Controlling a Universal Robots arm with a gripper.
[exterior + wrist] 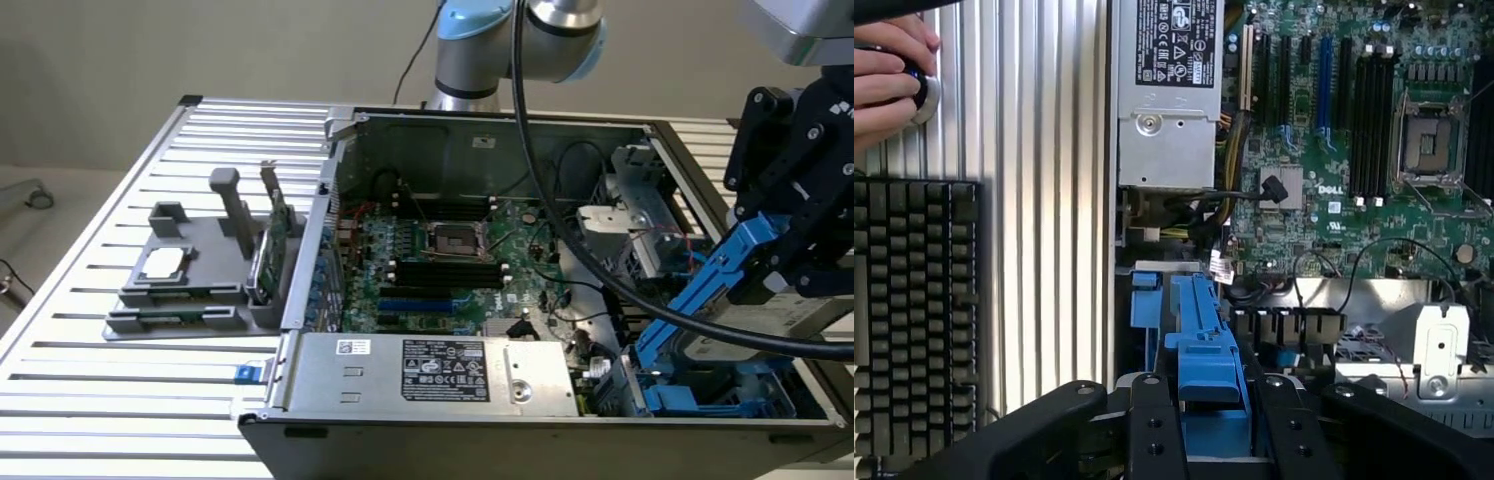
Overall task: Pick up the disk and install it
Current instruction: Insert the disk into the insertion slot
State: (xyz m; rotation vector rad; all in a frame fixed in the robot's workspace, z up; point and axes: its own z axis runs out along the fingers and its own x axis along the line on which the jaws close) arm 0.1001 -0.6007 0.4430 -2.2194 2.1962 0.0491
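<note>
We see the black two-fingered gripper [795, 262] closed on the flat silver-grey metal disk [763, 312], which is edged by a blue plastic carrier frame. In the wrist view the gripper [1211, 420] has its black fingers [1154, 425] pressed against either side of the disk [1206, 345], with the blue frame running out between them.

In the exterior view the disk hangs tilted over the open grey metal computer case [534, 440], above the case's front corner on the exterior view's right. Just beneath it lie the blue plastic drive bays [721, 395]. We cannot tell whether its lower end touches them.

Inside the case we see the green motherboard [441, 250] on the floor and the boxy grey power supply [427, 372] with its white label along the front edge.

The case stands on the slatted aluminium table [134, 400]. Toward the table's edge on the exterior view's left sits a grey plastic tray [187, 290] bearing a small square silver chip [163, 263] and an upright thin green circuit card [271, 255].

The wrist view also takes in a black keyboard [914, 320] on the table and a person's hand [889, 75] resting on a round knob.
</note>
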